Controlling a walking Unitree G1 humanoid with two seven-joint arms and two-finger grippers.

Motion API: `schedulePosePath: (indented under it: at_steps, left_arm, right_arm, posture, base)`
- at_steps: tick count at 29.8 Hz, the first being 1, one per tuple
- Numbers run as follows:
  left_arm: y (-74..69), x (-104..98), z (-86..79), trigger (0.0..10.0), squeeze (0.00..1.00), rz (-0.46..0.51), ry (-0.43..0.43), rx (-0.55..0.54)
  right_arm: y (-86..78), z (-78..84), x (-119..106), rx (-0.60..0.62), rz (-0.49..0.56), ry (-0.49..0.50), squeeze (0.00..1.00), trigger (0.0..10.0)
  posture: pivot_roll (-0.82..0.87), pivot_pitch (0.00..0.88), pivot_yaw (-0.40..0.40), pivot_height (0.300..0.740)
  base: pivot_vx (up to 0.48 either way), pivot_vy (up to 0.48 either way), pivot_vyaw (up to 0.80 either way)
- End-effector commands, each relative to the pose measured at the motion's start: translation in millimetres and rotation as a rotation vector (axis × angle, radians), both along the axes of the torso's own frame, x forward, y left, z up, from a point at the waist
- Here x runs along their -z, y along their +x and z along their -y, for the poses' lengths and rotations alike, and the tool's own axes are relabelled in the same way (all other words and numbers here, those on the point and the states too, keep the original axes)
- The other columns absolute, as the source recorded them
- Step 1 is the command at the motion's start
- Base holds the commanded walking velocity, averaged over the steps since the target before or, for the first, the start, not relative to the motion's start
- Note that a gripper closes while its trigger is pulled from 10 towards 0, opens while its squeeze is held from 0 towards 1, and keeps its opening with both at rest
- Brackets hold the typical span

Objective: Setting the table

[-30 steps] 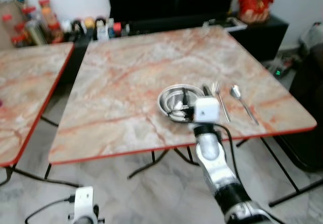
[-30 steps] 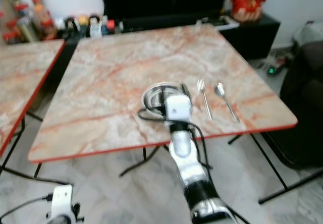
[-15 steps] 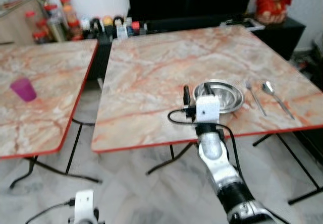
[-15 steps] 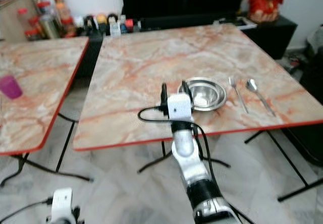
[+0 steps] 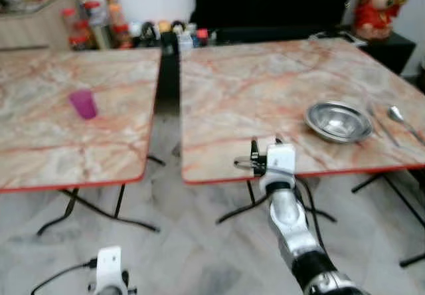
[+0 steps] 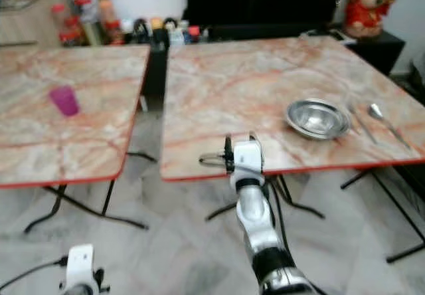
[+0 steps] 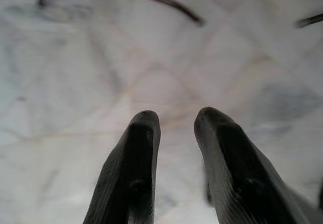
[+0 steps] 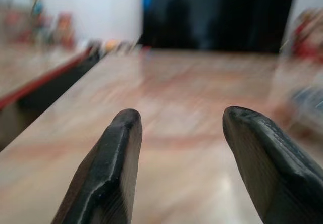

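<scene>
A steel bowl [image 5: 339,121] sits on the right marble table [image 5: 265,82] near its front edge. Just right of the bowl lie a fork [image 5: 380,119] and a spoon [image 5: 405,119]. A purple cup [image 5: 83,103] stands on the left marble table [image 5: 40,135]. My right gripper [image 5: 265,146] hovers over the right table's front edge, well left of the bowl. It is open, with nothing between its fingers [image 8: 118,148]. My left gripper [image 7: 176,117] hangs over the floor, fingers apart and holding nothing.
A narrow gap [image 5: 169,109] separates the two tables, both with red edges and folding metal legs [image 5: 99,208]. Bottles and jars [image 5: 99,29] line the back beside a black TV unit [image 5: 272,2]. A red figurine [image 5: 377,6] stands at the back right.
The camera has swung left, bringing the left table and purple cup into view. My right gripper has drawn away from the bowl, leftward along the table's front edge, still open.
</scene>
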State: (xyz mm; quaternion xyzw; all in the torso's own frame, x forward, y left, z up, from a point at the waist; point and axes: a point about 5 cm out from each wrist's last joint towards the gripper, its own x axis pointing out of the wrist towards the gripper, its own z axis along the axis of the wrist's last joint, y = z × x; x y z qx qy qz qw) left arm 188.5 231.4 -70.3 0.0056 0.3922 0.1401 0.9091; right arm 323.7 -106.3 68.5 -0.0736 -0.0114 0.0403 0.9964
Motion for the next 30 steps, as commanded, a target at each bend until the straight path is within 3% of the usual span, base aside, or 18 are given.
schedulePosePath:
  at_steps: [1,7,14,24,28,30]
  left_arm:
    - [4.8,-1.9,2.8,10.0,0.0,0.02,-0.012,-0.014]
    - [2.7,-1.4,1.1,10.0,0.0,0.019,-0.008,-0.017]
    - [2.6,-1.5,1.1,10.0,0.0,0.022,-0.007,-0.015]
    - [2.8,-1.5,1.8,10.0,0.0,0.022,-0.003,-0.003]
    - [2.7,-1.4,1.9,10.0,0.0,0.021,-0.003,-0.003]
    - [2.7,-1.3,2.0,10.0,0.0,0.01,0.014,0.015]
  right_arm:
    - [-3.5,21.3,10.6,0.034,-0.042,-0.032,0.0,10.0]
    - [-12.0,37.1,23.5,0.07,-0.075,-0.036,0.0,10.0]
    - [-22.4,43.4,40.0,0.093,-0.141,-0.058,0.0,10.0]
    - [-62.4,71.2,94.0,0.196,-0.488,0.003,0.0,10.0]
    - [-64.2,72.1,96.0,0.199,-0.502,0.012,0.0,10.0]
    - [-82.4,77.9,112.8,0.217,-0.626,0.009,0.0,10.0]
  posture:
    - [0.04,0.0,0.035,0.74]
    - [0.04,0.0,0.035,0.74]
    - [0.04,0.0,0.037,0.74]
    - [0.04,0.0,0.035,0.74]
    - [0.04,0.0,0.035,0.74]
    - [0.04,0.0,0.04,0.74]
  base:
    - [0.0,0.379,0.0]
    - [0.0,0.378,0.0]
    - [0.0,0.381,0.0]
    - [0.0,0.379,0.0]
    - [0.0,0.325,0.0]
    - [0.0,0.0,0.0]
